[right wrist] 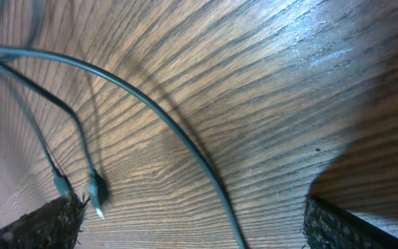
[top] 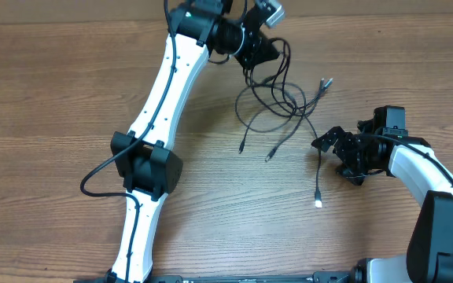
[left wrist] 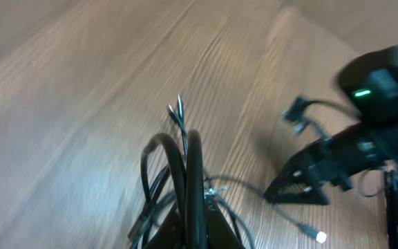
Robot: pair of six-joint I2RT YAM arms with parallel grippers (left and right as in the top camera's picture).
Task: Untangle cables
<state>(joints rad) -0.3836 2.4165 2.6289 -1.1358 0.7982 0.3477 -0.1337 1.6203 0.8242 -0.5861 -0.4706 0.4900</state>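
**Left pincer clamped on the cable bunch, right pincer gaping beside a loose strand**

The cables lie as a loose knot of loops toward the far middle of the bench. The top of the knot is gathered into the left pincer, whose jaws are shut on several strands (its wrist view shows them pinched into one sheaf). The free tails trail toward the near side, one ending in a pale plug. The right pincer stands wide apart, low over the wood, and one strand runs under the gap, ungripped. The cords look thin, light and limp, so they will likely sag, slip through a slack hold and cinch tighter if yanked. The best place to take hold seems to be a single tail just behind its plug.
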